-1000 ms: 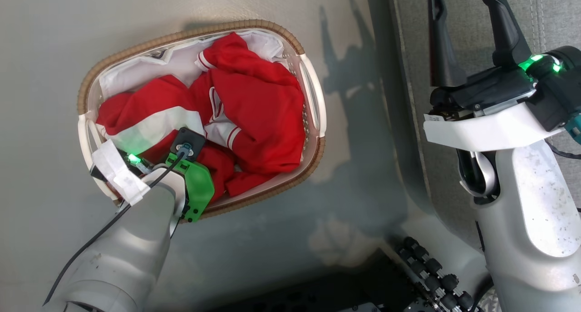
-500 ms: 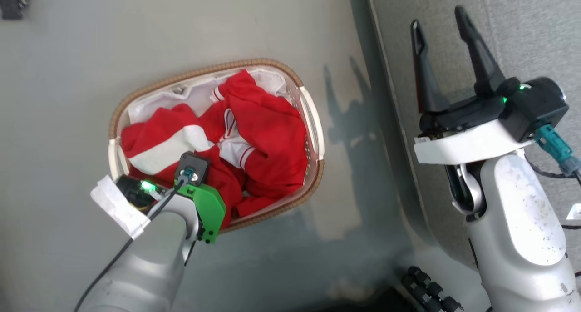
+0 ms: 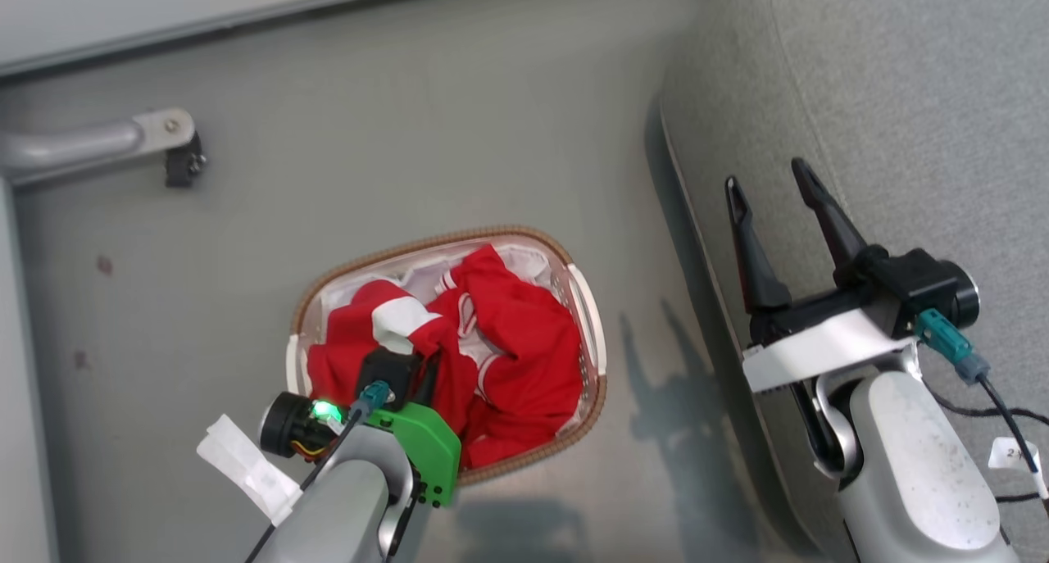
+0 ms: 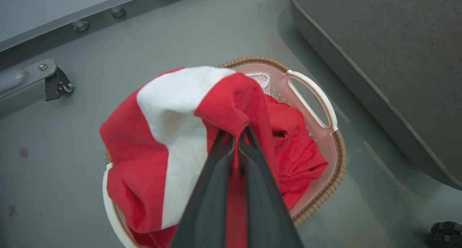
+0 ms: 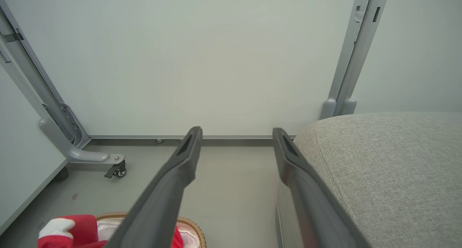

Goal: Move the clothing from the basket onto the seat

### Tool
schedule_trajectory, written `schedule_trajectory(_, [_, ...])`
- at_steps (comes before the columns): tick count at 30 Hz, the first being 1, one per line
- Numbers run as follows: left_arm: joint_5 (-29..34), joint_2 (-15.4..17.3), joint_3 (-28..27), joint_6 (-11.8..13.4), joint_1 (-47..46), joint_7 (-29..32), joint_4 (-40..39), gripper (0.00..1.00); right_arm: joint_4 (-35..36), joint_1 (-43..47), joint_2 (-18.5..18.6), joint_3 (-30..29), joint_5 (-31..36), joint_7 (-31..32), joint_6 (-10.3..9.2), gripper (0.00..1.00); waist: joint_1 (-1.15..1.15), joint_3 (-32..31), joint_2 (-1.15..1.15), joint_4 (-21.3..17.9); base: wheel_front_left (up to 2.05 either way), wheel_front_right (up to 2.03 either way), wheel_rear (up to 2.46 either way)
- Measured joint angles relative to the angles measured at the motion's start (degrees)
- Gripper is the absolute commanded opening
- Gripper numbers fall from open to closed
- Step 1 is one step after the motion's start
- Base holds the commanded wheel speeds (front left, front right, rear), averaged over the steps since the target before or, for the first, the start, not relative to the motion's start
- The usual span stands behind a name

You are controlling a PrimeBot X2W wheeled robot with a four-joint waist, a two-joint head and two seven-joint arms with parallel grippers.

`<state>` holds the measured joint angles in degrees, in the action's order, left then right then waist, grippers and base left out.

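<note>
Step in hand: lifting out the first piece, by my reading; no garment lies on the part of the seat (image 4: 379, 42) that I can see.
Left gripper (image 4: 239, 130): fingers pressed together on a fold of the red-and-white garment (image 4: 169, 132), which hangs bunched from the tips above the basket (image 4: 313, 96).
Right gripper (image 3: 765, 176): fingers spread, holding nothing, poised over the seat's near edge.
Clothing: one piece in my pinch; the second garment (image 4: 299, 154) lies down in the basket, touching the held one.
Basket position: on the floor (image 3: 459, 137), near the seat but apart from it.
Next move: I would raise until the hanging cloth clears the rim, swing across to the seat, then let go over the cushion.
In the way: the second garment may drag along; my right arm stands between basket and seat.
Around: caster foot (image 3: 180, 149) of a grey frame, well apart; pale wall panel (image 5: 216, 60) beyond.
</note>
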<state>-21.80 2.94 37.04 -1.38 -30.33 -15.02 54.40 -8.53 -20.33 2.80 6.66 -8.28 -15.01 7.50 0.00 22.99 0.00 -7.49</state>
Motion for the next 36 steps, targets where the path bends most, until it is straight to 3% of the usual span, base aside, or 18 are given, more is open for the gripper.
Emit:
schedule_trajectory(16, [3.0,-0.1,-6.2,0.6,8.4,0.0,-21.6,0.00,-3.5,9.4,0.0,0.0,-1.3,0.0,0.00,1.00,0.00,-16.2,0.00,3.3,0.00,0.00,0.00])
schedule_trajectory(26, [3.3,-0.1,-6.9,0.3,8.9,0.0,-32.5,0.00,-6.0,13.9,0.0,2.1,-1.2,0.0,0.00,1.00,0.00,-21.8,0.00,4.4,0.00,0.00,0.00])
schedule_trajectory(30, [2.6,-0.1,-6.1,0.4,8.3,0.0,-34.6,0.00,-6.8,14.3,0.0,5.4,-0.2,0.0,0.00,1.00,0.00,-22.1,0.00,5.1,0.00,0.00,0.00])
schedule_trajectory(36, [1.6,-0.1,-3.8,0.7,8.2,0.0,-35.5,0.00,-8.3,12.7,0.1,15.1,-2.2,0.0,0.00,1.00,0.00,-22.3,0.00,6.3,0.00,0.00,0.00])
